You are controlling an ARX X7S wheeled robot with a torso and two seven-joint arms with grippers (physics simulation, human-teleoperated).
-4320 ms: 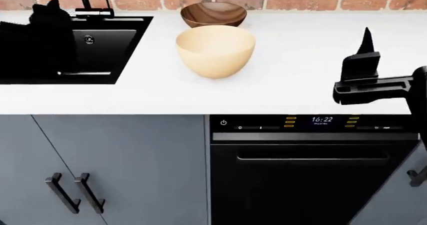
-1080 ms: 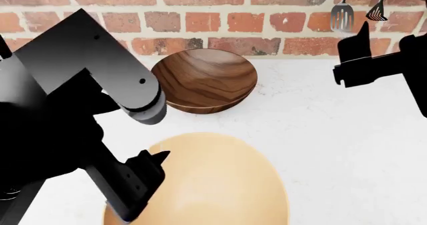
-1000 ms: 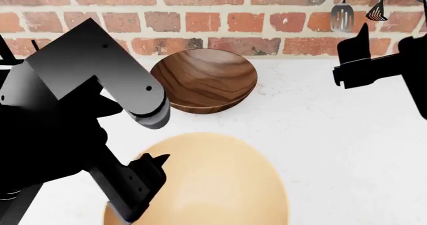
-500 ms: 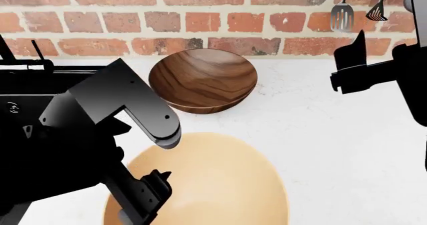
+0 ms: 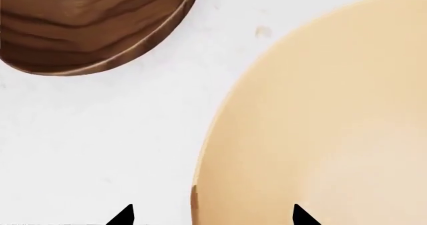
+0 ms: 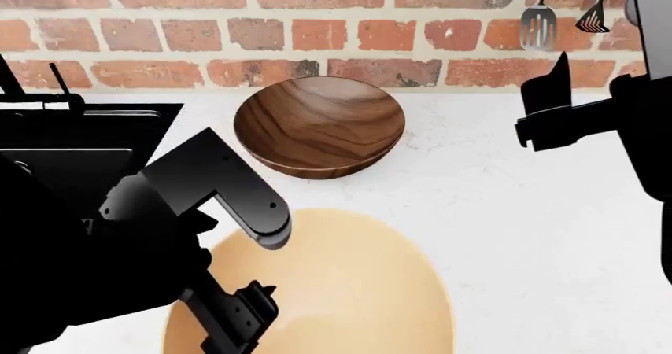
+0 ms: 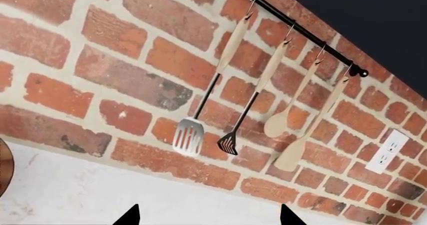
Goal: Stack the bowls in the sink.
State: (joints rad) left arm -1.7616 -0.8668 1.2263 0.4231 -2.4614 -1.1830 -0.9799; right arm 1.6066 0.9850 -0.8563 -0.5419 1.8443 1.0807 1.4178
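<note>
The dark brown wood-grain bowl (image 6: 320,126) stands on the white counter near the brick wall, also seen from the left wrist (image 5: 87,25). The larger cream bowl (image 6: 347,291) sits nearer me. My left gripper (image 6: 252,315) hangs at that bowl's left rim. In the left wrist view the left gripper (image 5: 212,217) is open, one fingertip outside the cream bowl (image 5: 320,125) and one over its inside. The black sink (image 6: 94,122) lies to the left, mostly hidden by my left arm. My right gripper (image 6: 556,79) is open in the air at the right, nothing between its fingers (image 7: 130,216).
A brick wall (image 6: 347,23) backs the white counter (image 6: 525,236). A rail (image 7: 300,35) holds several hanging utensils, among them a slotted spatula (image 7: 189,135). A wall socket (image 7: 387,152) is to the rail's right. The faucet base (image 6: 31,94) shows behind the sink.
My left arm has dropped a little and shifted right, uncovering part of the sink, with the gripper lower beside the cream bowl. The right gripper drifted slightly left. Neither bowl has moved.
</note>
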